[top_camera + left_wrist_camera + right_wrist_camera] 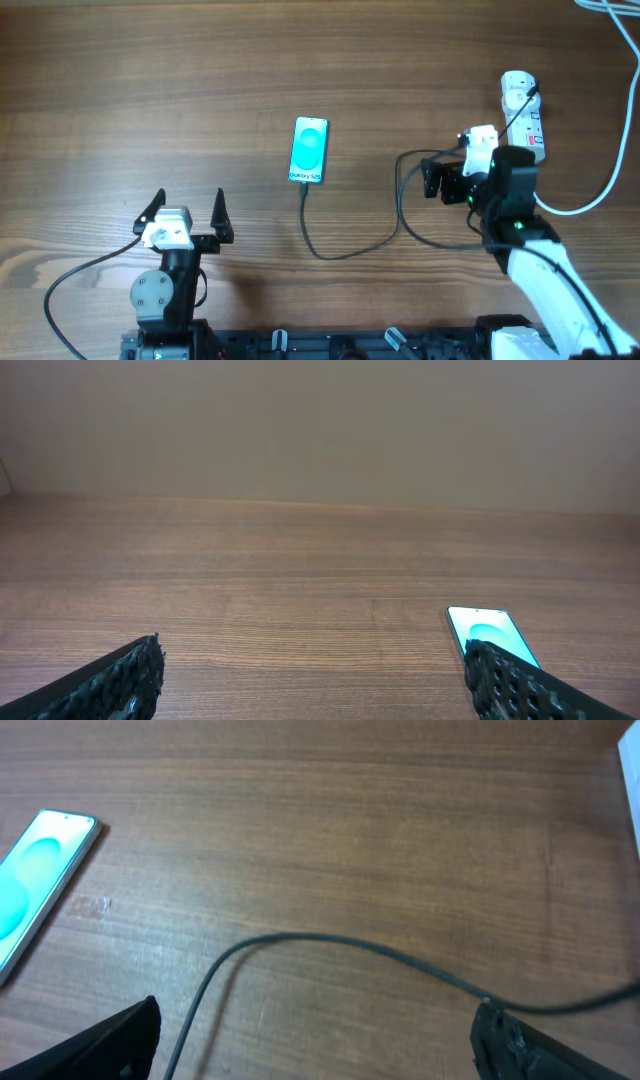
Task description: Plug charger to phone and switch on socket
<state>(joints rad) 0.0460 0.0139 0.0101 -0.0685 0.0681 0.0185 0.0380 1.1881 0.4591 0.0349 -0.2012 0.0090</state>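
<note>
Charger [330, 938] touches the lower edge of the phone [308, 150]; left claw [188, 200] and right claw [430, 180] (near the socket [525, 120]) both gape wide, holding nothing.

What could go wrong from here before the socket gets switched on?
The charger lies just in front of the open right gripper, close by one finger, so swinging toward the socket might snag it and drag the phone. Overhead, the cable meets the phone's lower edge; whether it is seated I cannot tell.
</note>
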